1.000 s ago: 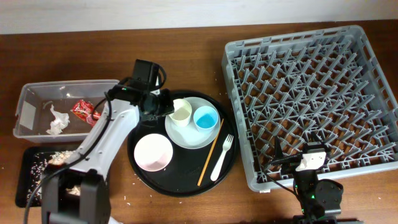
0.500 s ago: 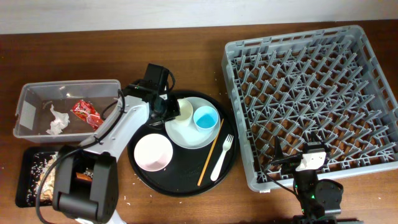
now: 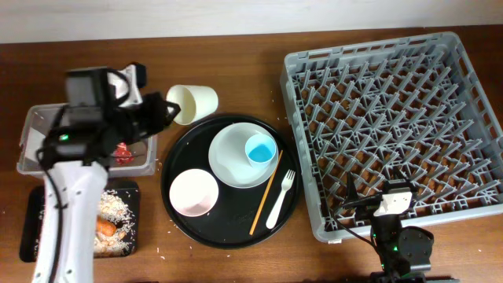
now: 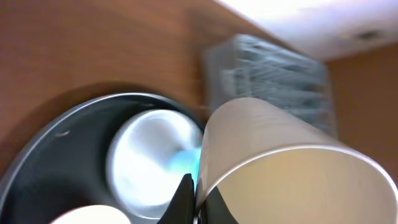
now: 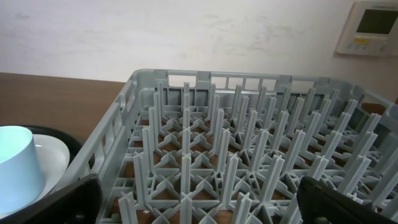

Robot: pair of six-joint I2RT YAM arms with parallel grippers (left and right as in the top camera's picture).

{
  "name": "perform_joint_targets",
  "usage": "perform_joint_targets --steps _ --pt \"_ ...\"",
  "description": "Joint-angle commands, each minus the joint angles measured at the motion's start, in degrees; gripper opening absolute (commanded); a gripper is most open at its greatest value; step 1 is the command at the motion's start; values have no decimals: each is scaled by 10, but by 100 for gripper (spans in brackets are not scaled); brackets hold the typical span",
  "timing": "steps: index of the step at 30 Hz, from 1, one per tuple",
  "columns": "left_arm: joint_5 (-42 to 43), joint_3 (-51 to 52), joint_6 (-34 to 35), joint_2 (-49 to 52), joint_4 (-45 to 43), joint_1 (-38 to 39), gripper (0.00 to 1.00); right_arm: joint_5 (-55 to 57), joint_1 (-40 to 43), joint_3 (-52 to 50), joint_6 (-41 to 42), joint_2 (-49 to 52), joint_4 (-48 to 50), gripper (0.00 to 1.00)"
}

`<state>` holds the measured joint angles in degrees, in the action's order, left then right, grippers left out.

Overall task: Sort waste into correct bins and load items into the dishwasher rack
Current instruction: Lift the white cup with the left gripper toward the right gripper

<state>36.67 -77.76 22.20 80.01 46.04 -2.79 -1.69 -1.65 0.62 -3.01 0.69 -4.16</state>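
My left gripper (image 3: 170,110) is shut on the rim of the white cup (image 3: 195,101), which hangs tilted on its side above the table beside the clear tub (image 3: 27,141). In the left wrist view the fingertips (image 4: 188,198) pinch the white cup's (image 4: 280,162) wall. The light blue cup (image 3: 260,148) stands on the pale plate (image 3: 232,157). The bowl (image 3: 194,192), wooden stick (image 3: 266,192) and fork (image 3: 280,198) lie on the round tray. My right gripper (image 3: 391,203) stands open at the front edge of the dishwasher rack (image 3: 393,118), nothing between its fingers (image 5: 348,199).
The round black tray (image 3: 174,161) holds the dishes. A red wrapper (image 3: 122,150) shows in the tub under my left arm. The flat black tray (image 3: 35,212) at the front left holds rice scraps and a carrot (image 3: 107,229). The rack's pegs (image 5: 236,155) fill the right wrist view.
My left gripper closed on the white cup's rim, lifted it off the plate and carried it back and left, beside the tub's edge. The right arm has not moved.
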Motion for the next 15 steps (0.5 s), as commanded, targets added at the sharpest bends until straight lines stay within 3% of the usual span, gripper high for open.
perform_joint_targets --steps 1,2,4,7,11,15 --pt "330 -8 -97 1 0 -47 0 -25 -3 -3 6 -3 -1 99" --pt "377 -8 -117 2 0 -53 0 -68 -3 -3 31 -3 3 99" --pt "386 -8 -119 2 -2 -51 0 -138 -3 -3 144 -3 17 99" --pt "386 -8 -119 2 -1 -51 0 -239 -2 28 164 -3 5 99" --pt "388 -8 -118 2 12 -39 0 -289 -2 167 227 20 -80 99" --pt "388 -8 -127 2 11 21 0 -386 -2 377 230 167 -216 99"
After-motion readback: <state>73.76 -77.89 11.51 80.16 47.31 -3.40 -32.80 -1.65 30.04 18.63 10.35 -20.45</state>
